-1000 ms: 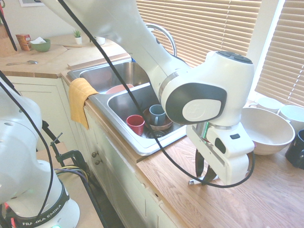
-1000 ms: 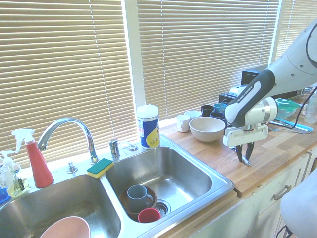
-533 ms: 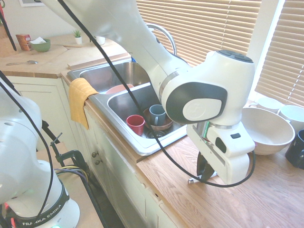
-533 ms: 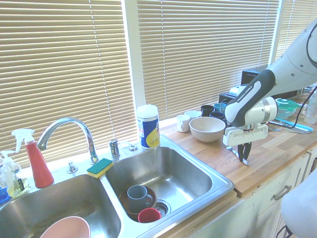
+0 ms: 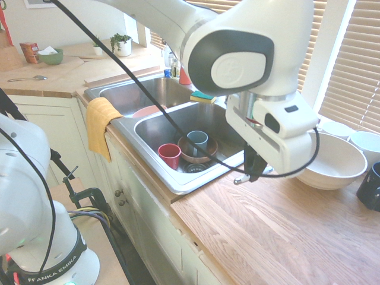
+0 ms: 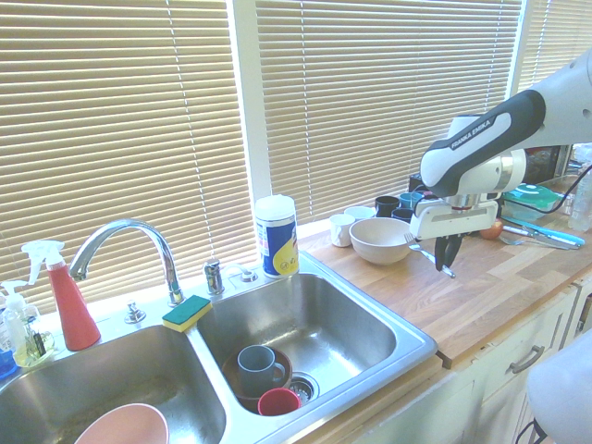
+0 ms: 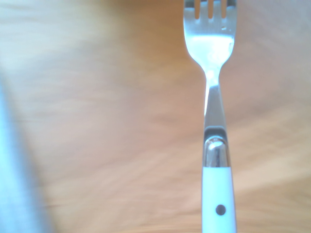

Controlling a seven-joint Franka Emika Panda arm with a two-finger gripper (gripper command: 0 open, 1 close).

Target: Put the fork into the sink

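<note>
The fork (image 7: 218, 189) has a slim white handle and silver tines. It hangs above the wooden counter with my gripper (image 5: 252, 167) shut on its handle. One end of the fork (image 5: 240, 178) pokes out below the fingers, just past the sink's right rim. In the second exterior view the fork (image 6: 422, 250) slants under the gripper (image 6: 446, 257), in front of the white bowl. The steel two-basin sink (image 5: 178, 185) (image 6: 407, 339) lies to the side of the gripper, lower down.
A large white bowl (image 5: 332, 163) (image 6: 387, 240) stands just behind the gripper, with mugs beyond it. The near basin holds a red cup (image 5: 170, 155) and a grey-blue mug (image 5: 197, 142) in a brown bowl. A yellow cloth (image 5: 101, 124) hangs over the sink's front. The faucet (image 6: 129, 248) curves toward the far basin.
The fingers closed on the fork on the counter. The arm then rose and shifted toward the bowl and sink, lifting the fork off the wood.
</note>
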